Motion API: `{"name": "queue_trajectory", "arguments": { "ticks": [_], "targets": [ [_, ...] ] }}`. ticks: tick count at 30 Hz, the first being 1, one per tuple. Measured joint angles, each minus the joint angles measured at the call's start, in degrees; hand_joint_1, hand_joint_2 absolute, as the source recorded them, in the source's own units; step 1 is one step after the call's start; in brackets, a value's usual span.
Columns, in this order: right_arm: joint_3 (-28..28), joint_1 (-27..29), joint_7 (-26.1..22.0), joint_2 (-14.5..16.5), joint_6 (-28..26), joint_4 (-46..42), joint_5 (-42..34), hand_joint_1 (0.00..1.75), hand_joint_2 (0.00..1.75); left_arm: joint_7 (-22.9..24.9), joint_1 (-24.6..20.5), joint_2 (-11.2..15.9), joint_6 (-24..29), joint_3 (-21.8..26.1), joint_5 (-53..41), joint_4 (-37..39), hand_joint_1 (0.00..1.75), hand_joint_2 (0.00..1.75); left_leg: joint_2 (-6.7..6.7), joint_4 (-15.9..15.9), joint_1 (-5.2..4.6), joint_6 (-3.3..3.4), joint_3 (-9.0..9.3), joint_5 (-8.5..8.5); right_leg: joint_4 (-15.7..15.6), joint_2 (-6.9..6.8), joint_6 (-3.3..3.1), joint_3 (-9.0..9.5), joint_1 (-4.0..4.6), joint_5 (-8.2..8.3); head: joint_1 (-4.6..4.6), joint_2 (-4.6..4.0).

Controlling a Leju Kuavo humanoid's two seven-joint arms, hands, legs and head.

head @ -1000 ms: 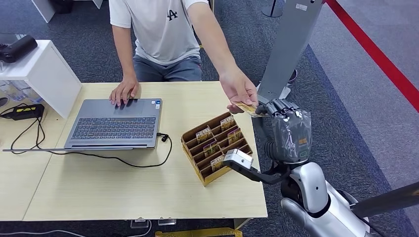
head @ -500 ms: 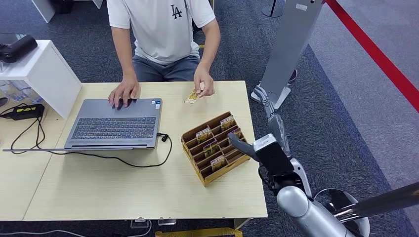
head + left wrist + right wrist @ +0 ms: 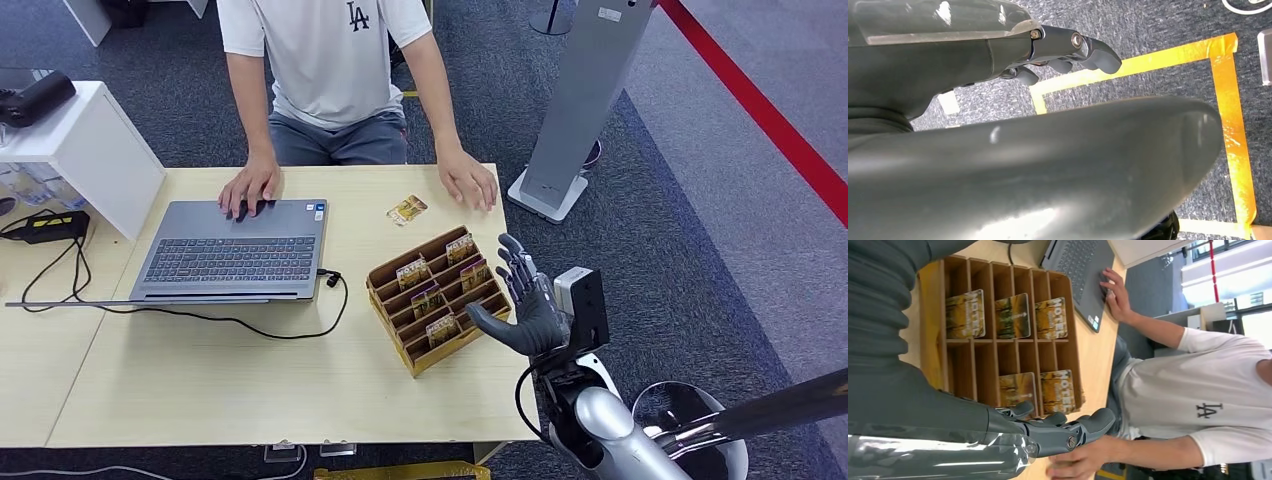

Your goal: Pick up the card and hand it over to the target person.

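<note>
The card (image 3: 407, 210) lies flat on the wooden table (image 3: 250, 390), just behind the cardboard card holder (image 3: 440, 298). The person in the white shirt (image 3: 330, 60) rests one hand (image 3: 468, 180) on the table right of the card and the other on the laptop. My right hand (image 3: 527, 305) hovers at the holder's right end, fingers spread, holding nothing. The right wrist view shows its fingers (image 3: 1063, 432) over the holder (image 3: 998, 340), which has several cards in its slots. My left hand (image 3: 1058, 165) hangs over grey carpet with yellow tape, empty.
An open laptop (image 3: 235, 250) sits at the left with a black cable (image 3: 250, 325) running along the table. A white shelf unit (image 3: 90, 150) stands at the far left. A grey post on a base (image 3: 580, 100) stands off the table's right corner.
A second ago my raised right hand held the card out to the person's hand. The person took it and laid it on the table. My right arm has dropped beside the holder, empty.
</note>
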Motion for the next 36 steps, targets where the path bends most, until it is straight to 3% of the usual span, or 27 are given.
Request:
{"name": "queue_trajectory", "arguments": {
  "ticks": [14, 36],
  "targets": [
    [-1.6, 3.2, 10.9, -3.8, 2.8, -5.5, 9.6, 0.0, 1.75, 0.5, -0.1, -0.2, 0.1, -0.2, -0.2, -0.1, 0.0, 0.0, 0.0, 0.1, -0.03, 0.01, -0.05, -0.03, 0.1, 0.0, 0.01, -0.07, -0.03, -0.04, 0.0, 0.0],
    [-2.1, 3.7, 12.0, -3.8, 3.7, -6.2, 10.9, 0.0, 1.75, 0.5, -0.1, -0.3, 0.0, -0.6, -0.7, -0.1, 0.0, 0.0, 0.06, 0.1, -0.02, 0.0, -0.07, -0.03, 0.1, 0.06, 0.01, -0.11, -0.02, -0.02, 0.0, 0.0]
  ]
}}
